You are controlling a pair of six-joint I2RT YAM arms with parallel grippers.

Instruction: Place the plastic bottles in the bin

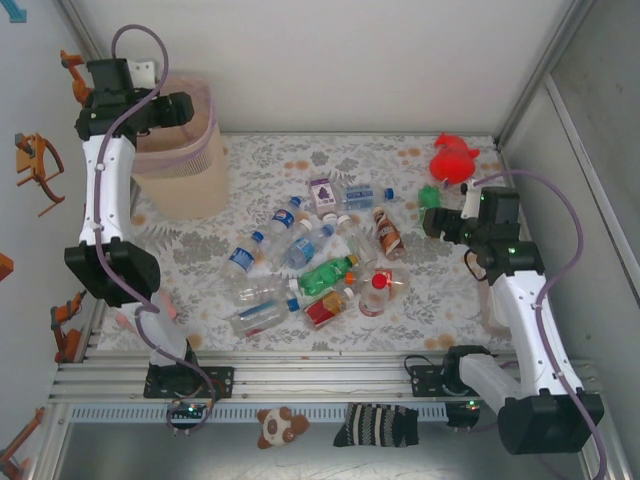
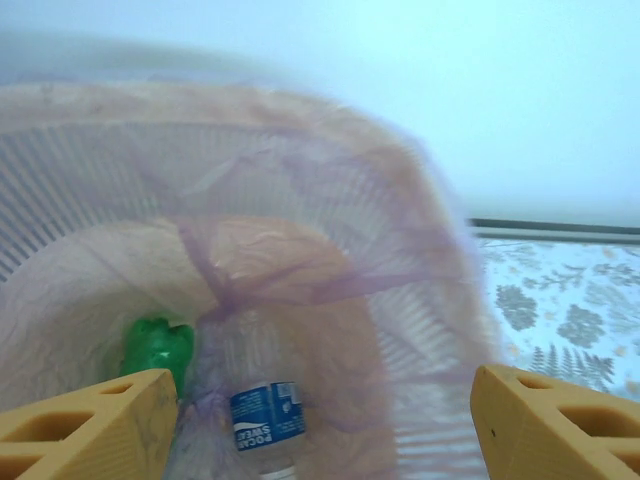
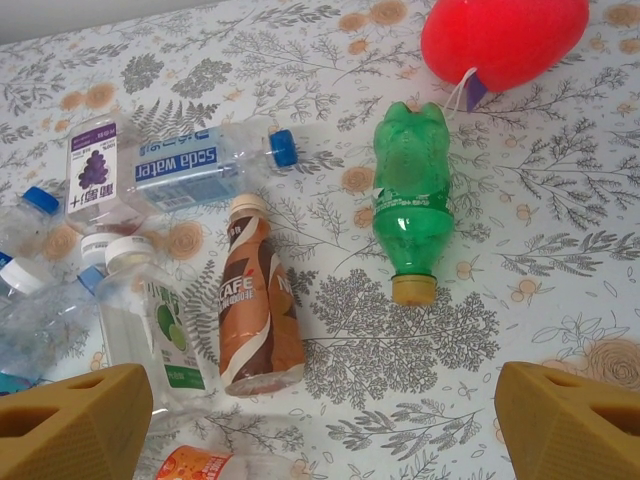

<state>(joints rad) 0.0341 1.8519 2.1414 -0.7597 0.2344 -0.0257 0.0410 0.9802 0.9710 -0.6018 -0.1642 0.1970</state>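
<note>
My left gripper hangs open over the beige bin, nothing between its fingers. Inside the pink-lined bin lie a green bottle and a clear bottle with a blue label. Several plastic bottles lie scattered mid-table. My right gripper is open above the cloth, holding nothing. Ahead of it lie a green bottle, a brown-labelled bottle, a blue-labelled soda water bottle and a lime-labelled clear bottle.
A red plush toy sits at the far right, just beyond the green bottle. The floral cloth covers the table. A small plush and a striped fabric piece lie below the front rail. Walls close in on both sides.
</note>
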